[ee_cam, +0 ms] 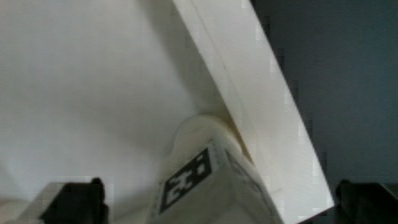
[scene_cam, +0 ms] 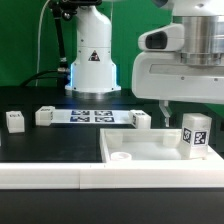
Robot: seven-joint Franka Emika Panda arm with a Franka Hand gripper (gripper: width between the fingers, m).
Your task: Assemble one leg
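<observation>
The leg, a small white post with a black-and-white tag, stands upright on the near right corner of the large flat white panel. My gripper hangs just above it, and one finger reaches down on the leg's left in the exterior view. In the wrist view the leg sits between my two dark fingertips, with my gripper open around it. The left fingertip stands clear of the leg. The panel fills most of that view.
Three more small white legs lie on the black table at the back. The marker board lies between them. A long white border bar runs along the front. The robot base stands behind.
</observation>
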